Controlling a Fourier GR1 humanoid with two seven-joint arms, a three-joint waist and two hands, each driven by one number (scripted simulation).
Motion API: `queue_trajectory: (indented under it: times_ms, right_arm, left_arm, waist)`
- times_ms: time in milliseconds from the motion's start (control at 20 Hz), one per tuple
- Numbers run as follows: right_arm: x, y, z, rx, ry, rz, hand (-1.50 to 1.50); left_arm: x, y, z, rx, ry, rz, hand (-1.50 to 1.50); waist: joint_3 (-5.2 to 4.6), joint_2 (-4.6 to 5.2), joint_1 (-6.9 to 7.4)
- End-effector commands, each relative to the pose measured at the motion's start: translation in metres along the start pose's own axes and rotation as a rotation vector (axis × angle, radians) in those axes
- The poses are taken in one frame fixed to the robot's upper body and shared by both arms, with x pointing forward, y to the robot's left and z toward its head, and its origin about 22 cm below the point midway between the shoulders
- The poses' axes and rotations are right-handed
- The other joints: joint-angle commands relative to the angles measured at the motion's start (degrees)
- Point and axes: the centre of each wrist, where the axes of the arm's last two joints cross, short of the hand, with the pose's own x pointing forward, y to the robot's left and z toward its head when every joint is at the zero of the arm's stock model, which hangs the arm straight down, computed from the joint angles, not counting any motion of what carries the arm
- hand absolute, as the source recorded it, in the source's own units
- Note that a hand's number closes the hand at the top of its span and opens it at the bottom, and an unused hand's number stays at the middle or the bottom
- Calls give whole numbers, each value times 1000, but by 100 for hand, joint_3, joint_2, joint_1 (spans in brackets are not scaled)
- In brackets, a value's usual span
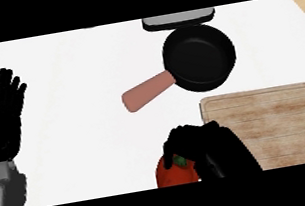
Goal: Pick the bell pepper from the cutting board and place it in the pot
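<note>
We see the right robot hand (206,146) curled over the red bell pepper (173,173), apparently gripping it, left of the cutting board (272,125). Left robot hand (1,120) rests open at the bench's (78,87) left edge.

No readable text, label or number anywhere.

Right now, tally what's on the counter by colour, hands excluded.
Black: 1, the pan with a pinkish handle
Red: 1, the bell pepper held in the right hand
Brown: 1, the cutting board
Grey: 1, an object at the far edge
Total: 4
</note>
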Motion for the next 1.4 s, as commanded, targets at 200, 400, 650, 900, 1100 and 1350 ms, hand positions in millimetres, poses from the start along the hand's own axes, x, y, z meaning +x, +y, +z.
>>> queue_trajectory:
  times_ms: [200, 400, 650, 900, 1100, 1350]
  right_arm:
    - [51, -46, -33, -249, 139, -9, 150]
    - [45, -62, -70, -248, 196, -62, 150]
    - [9, -69, -91, -272, 226, -74, 150]
    - [-44, -62, -125, -301, 266, -155, 150]
    - [-67, -76, -135, -327, 264, 205, 150]
    - [-129, -63, -144, -347, 325, 360, 150]
  left_arm:
    - [-5, -9, 4, -22, -6, 5, 0]
    - [2, -6, -8, -26, -12, 0, 0]
    - [1, -5, 13, -34, -8, 13, 0]
    - [-19, -13, 0, -26, -9, 2, 0]
    - [1, -7, -10, -20, -7, 18, 0]
    - [0, -20, 3, -37, -22, 2, 0]
  waist:
    - [14, 61, 154]
    - [19, 77, 138]
    - [23, 68, 128]
    - [23, 100, 139]
    - [14, 121, 107]
    - [26, 107, 202]
